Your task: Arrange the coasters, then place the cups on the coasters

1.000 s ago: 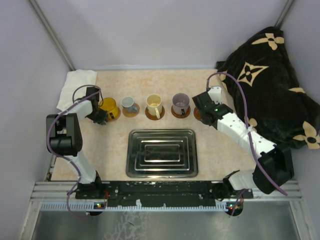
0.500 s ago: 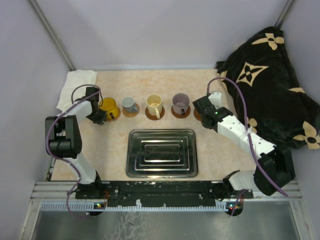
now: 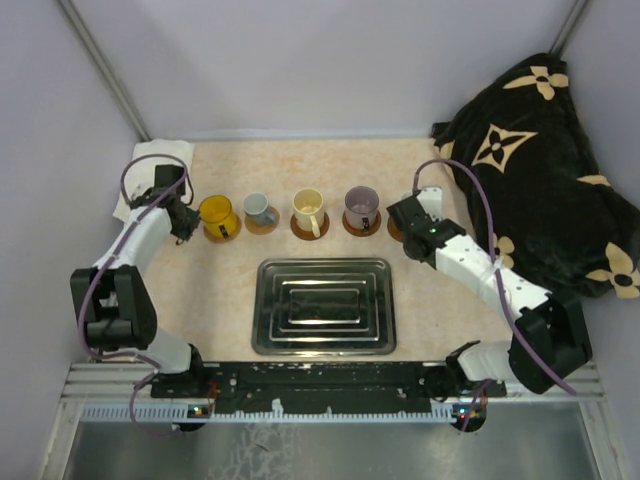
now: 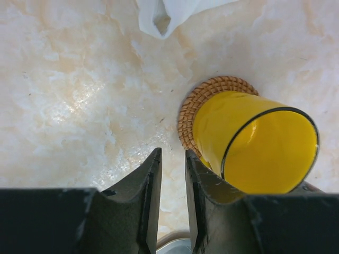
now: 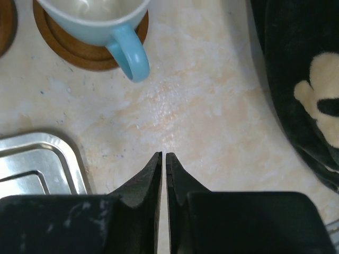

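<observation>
Looks to me like you're basically at the finish line. The mugs stand in one row across the far part of the counter (image 3: 225,290), each on its own flat round reddish-brown coaster (image 4: 209,92), which is the layout the task wants. From left to right they're the yellow handled mug (image 4: 259,145), small grey-white mug (image 3: 258,209), cream mug (image 3: 308,210), purplish-grey mug (image 3: 361,207) and light blue mug with the white inside (image 5: 95,18).

Your left hand (image 4: 173,159) sits just beside the yellow mug, fingers a little apart with nothing between them. Your right hand (image 5: 163,159) is low over bare counter near the blue mug's handle, fingers almost together and empty too.

The rectangular steel tray (image 3: 322,305) lies in the middle, well apart from the row. I'd lift both arms straight up so you don't clip a handle. Also watch the white cloth (image 4: 169,13) near the yellow mug.
</observation>
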